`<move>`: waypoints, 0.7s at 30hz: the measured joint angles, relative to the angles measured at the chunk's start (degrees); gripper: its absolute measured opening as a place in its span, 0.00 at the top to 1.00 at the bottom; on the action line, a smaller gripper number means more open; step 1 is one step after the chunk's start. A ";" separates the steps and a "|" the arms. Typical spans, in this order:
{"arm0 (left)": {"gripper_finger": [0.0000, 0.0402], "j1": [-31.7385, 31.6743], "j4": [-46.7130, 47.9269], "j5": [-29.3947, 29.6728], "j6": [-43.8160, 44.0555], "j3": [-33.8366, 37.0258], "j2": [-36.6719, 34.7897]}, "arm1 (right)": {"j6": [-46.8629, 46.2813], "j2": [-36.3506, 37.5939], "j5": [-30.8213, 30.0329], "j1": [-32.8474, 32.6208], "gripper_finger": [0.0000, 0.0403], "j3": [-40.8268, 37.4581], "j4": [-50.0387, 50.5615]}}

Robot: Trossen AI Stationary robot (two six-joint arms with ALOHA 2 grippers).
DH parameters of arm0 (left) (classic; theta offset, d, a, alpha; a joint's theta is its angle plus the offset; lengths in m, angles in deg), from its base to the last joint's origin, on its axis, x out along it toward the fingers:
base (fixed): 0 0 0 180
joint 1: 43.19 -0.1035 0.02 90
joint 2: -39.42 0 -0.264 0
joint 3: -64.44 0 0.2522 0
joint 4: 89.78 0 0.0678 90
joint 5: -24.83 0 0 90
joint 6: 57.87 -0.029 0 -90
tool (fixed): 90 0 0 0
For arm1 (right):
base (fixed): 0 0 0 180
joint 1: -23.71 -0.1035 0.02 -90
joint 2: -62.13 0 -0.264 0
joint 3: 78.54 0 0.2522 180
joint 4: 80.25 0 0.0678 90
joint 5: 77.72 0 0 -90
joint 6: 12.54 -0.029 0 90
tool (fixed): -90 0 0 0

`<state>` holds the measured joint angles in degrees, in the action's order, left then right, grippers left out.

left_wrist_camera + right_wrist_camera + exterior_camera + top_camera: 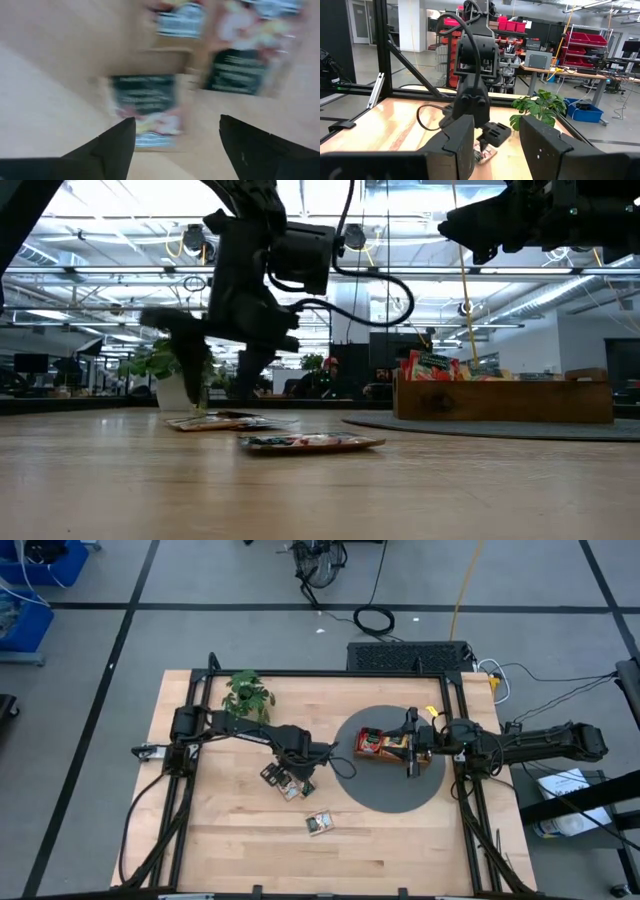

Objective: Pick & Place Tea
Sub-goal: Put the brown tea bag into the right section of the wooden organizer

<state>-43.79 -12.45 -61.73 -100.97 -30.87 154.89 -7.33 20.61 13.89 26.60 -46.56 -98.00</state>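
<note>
Several tea sachets lie flat on the wooden table: a small cluster under my left gripper and a single one nearer the near edge. In the left wrist view three show. My left gripper is open and points down close over the cluster. More sachets stand in the brown wooden tray on a dark round mat. My right gripper is open and empty, raised above the tray.
A small leafy plant stands near the table's far-left part. The round grey mat lies right of centre. Black frame rails run along both sides of the table. Bare wood lies along the near edge.
</note>
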 joint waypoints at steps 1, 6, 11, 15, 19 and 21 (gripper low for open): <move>0.31 -0.05 -1.03 1.23 -0.45 0.25 -0.04 | 0.00 0.00 0.00 0.00 0.65 0.00 0.00; 0.34 -1.55 -3.39 3.54 -1.80 2.44 -0.05 | 0.00 0.00 0.00 0.00 0.65 0.00 0.02; 0.34 -2.62 -6.35 2.47 -3.18 5.66 -0.12 | 0.00 0.00 -0.01 0.00 0.65 0.00 0.02; 0.34 -2.73 -9.62 2.22 -4.88 7.55 -0.33 | 0.00 0.00 0.00 -0.02 0.65 0.00 0.02; 0.34 -2.75 -13.74 -0.76 -5.43 8.67 -0.36 | 0.00 0.00 0.00 0.00 0.65 0.00 0.02; 0.36 -2.99 -16.06 -3.35 -5.32 9.50 -0.42 | -0.01 0.00 0.00 0.00 0.65 0.00 0.02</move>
<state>-46.79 -28.51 -65.08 -106.29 -21.37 154.46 -7.34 20.61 13.89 26.60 -46.56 -97.98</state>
